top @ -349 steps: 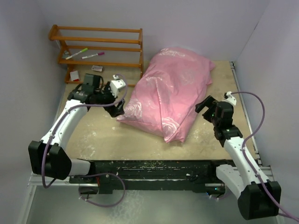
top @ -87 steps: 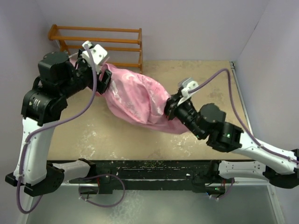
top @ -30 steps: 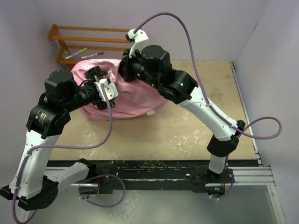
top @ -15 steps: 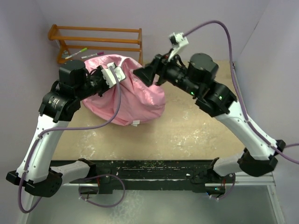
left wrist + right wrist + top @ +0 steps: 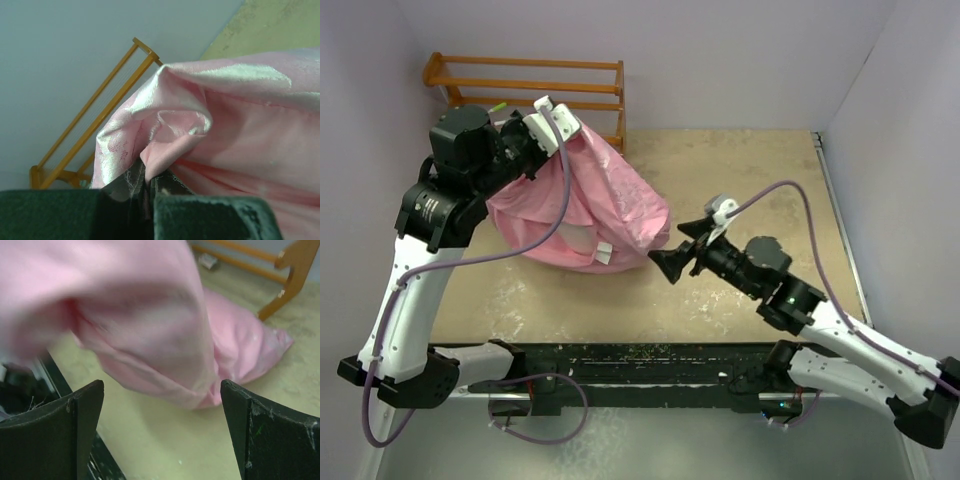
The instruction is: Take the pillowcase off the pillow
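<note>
Top external: clamps pillowcase [image 5: 610, 195] fold in left gripper [image 5: 147, 189], raised high; holds right gripper [image 5: 668, 264] wide apart, seemingly just beside cloth.

Shiny pink rose-print pillowcase [image 5: 610, 195] hanging crumpled from one raised far corner, bulging lower part sagging, pale pillow [image 5: 578, 238] with white tag peeking out underneath

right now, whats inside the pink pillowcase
The pillowcase, held up by the left hand, has a gap at its lower edge where a pale patch of the pillow and a white tag show. The rest of the pillow is covered by fabric.
</note>
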Controlling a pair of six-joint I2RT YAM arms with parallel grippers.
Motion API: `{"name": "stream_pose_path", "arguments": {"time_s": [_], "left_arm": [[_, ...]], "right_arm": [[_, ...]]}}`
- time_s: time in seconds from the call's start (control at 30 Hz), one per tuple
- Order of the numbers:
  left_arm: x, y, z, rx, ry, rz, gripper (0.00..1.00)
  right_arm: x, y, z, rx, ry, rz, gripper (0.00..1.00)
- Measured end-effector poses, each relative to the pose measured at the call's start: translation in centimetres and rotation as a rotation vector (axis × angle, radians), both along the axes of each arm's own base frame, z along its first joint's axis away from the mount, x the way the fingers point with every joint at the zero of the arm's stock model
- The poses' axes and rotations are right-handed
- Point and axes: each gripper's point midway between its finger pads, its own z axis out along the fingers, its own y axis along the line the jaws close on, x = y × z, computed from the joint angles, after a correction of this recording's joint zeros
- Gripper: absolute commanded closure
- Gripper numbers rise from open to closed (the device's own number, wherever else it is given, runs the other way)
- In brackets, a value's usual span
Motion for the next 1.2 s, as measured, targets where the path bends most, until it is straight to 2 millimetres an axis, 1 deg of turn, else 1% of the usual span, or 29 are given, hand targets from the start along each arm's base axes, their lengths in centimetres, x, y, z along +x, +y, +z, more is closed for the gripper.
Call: {"name": "stream_pose_path", "arguments": {"time_s": [0.03,0.1,0.13,0.2,0.3,0.43,0.5,0.57,0.6,0.7,0.8,0.83,0.87,0.97,1.0,1.03,1.07,1.1,1.17,1.2], "left_arm": [[0.1,0.1,0.2,-0.001,-0.005,0.006,1.0],[0.2,0.3,0.4,-0.001,-0.011,0.019,1.0],[0.2,0.4,0.4,0.001,-0.012,0.024,1.0],[0.2,0.5,0.4,0.002,-0.012,0.032,1.0],[0.3,0.6,0.4,0.003,-0.012,0.036,1.0],[0.5,0.7,0.2,0.007,-0.007,0.046,1.0],[0.8,0.7,0.0,0.013,0.001,0.053,1.0],[1.0,0.8,0.2,0.015,0.003,0.061,1.0],[1.1,0.8,0.3,0.014,0.002,0.065,1.0],[1.1,1.0,1.3,0.003,-0.005,0.079,1.0],[0.8,1.4,2.6,-0.024,-0.011,0.095,1.0],[0.6,1.5,3.2,-0.038,-0.015,0.099,1.0],[0.4,1.5,3.8,-0.052,-0.022,0.1,1.0],[-0.2,1.7,5.4,-0.089,-0.041,0.102,1.0],[-0.4,1.7,5.8,-0.099,-0.047,0.102,0.97],[-0.5,1.7,6.2,-0.107,-0.053,0.102,0.91],[-0.6,1.8,6.5,-0.115,-0.058,0.103,0.82],[-0.7,1.8,6.8,-0.123,-0.067,0.103,0.69],[-0.8,1.9,7.3,-0.129,-0.084,0.104,0.35],[-0.8,1.9,7.6,-0.13,-0.094,0.105,0.23]], "right_arm": [[0.1,0.2,-1.5,-0.03,0.005,0.006,0.0],[0.1,1.2,-4.9,-0.115,0.014,0.057,0.0],[0.0,1.7,-6.0,-0.145,0.011,0.089,0.0],[-0.1,2.9,-7.3,-0.174,-0.007,0.149,0.0],[0.1,4.9,-8.4,-0.189,-0.042,0.223,0.0],[1.5,6.8,-9.9,-0.21,-0.077,0.243,0.02],[2.4,7.8,-10.2,-0.218,-0.094,0.244,0.06],[3.2,8.8,-10.0,-0.215,-0.116,0.243,0.14],[3.8,9.4,-9.6,-0.208,-0.131,0.244,0.21],[5.5,11.3,-7.4,-0.166,-0.191,0.234,0.56],[6.7,12.7,-4.8,-0.102,-0.248,0.225,0.77],[6.8,12.9,-4.0,-0.076,-0.256,0.221,0.86],[6.8,13.0,-3.2,-0.052,-0.261,0.219,0.99],[6.9,12.5,-0.4,0.014,-0.261,0.198,1.0],[7.2,12.1,0.6,0.029,-0.252,0.18,1.0],[7.5,11.4,2.7,0.056,-0.24,0.153,1.0],[7.6,11.1,3.4,0.065,-0.242,0.145,1.0],[7.8,10.4,4.8,0.077,-0.233,0.128,1.0],[8.2,9.3,7.9,0.087,-0.216,0.101,1.0],[8.4,8.7,9.7,0.09,-0.208,0.088,1.0]]}}
